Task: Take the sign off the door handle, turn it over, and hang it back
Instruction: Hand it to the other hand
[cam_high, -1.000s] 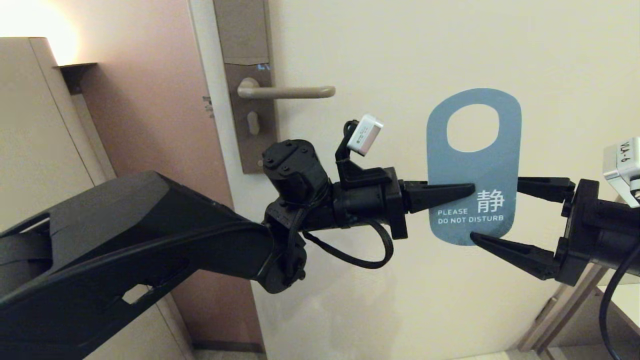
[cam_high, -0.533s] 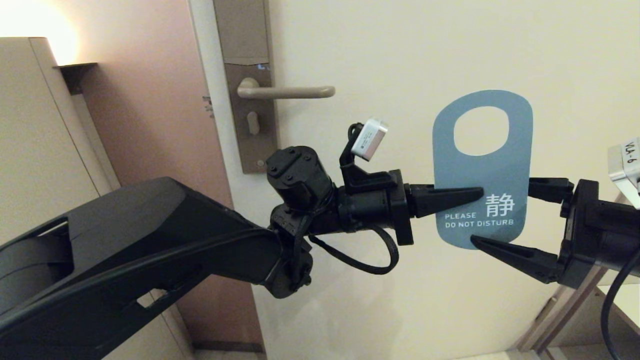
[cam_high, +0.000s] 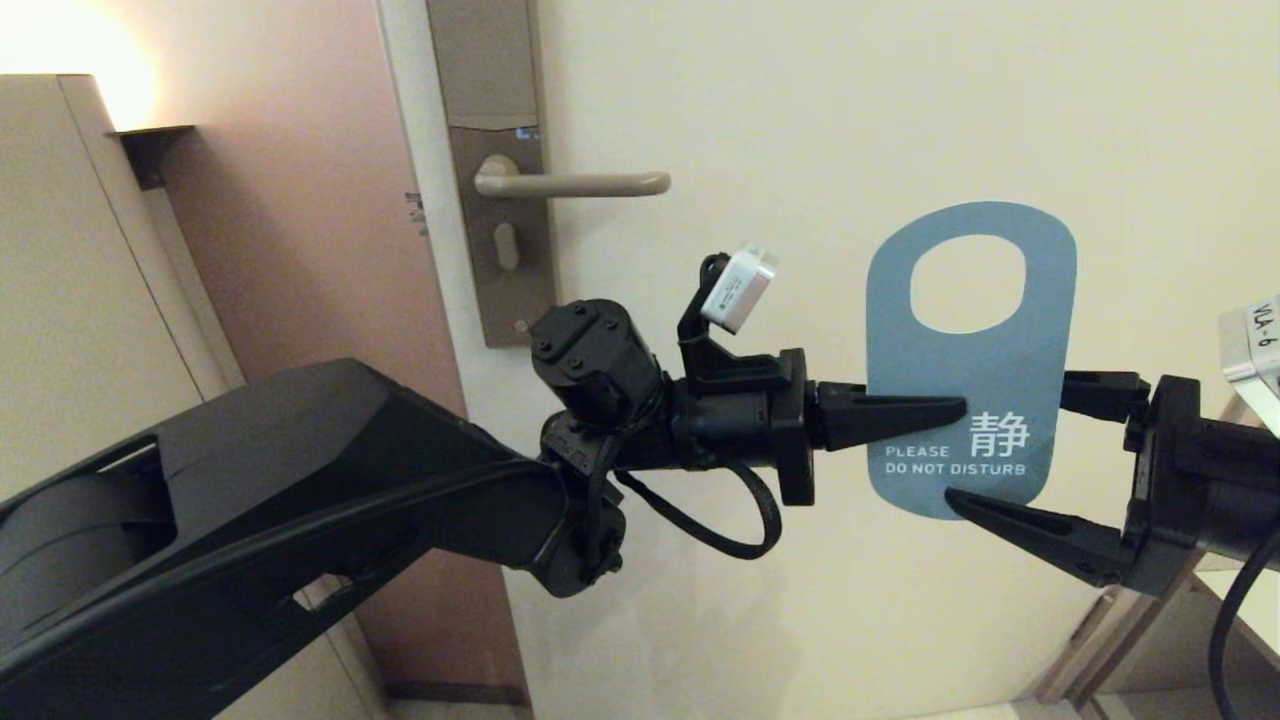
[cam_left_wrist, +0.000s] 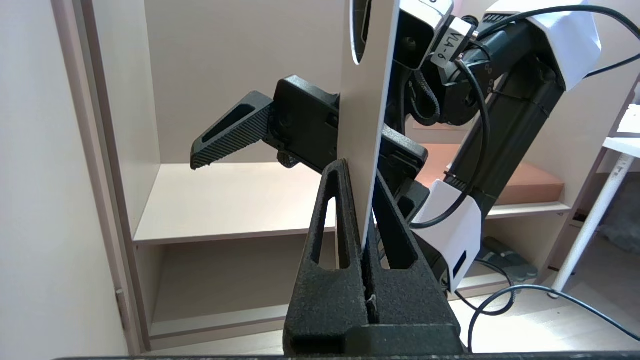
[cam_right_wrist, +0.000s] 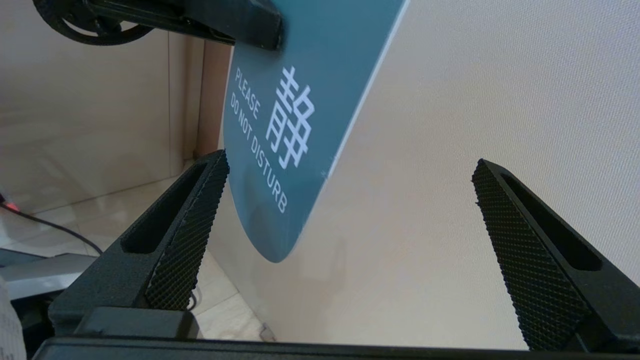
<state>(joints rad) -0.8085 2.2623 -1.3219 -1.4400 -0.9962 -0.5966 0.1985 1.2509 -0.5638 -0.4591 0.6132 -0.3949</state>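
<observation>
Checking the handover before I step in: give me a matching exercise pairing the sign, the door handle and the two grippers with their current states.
Column one:
1. sign
2. door handle
3. left gripper
4. right gripper

Column two:
A. bare, nothing hanging on it
B. jaws wide open around the sign's lower part
C. off the handle, upright, blue face toward the head camera
D. shut on the sign's left edge

Pairs: 1-C, 2-A, 3-D, 4-B

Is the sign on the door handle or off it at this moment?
Off. The sign is held upright, blue face out, by the shut left gripper, below and right of the bare door handle. The right gripper stands open around it.
</observation>
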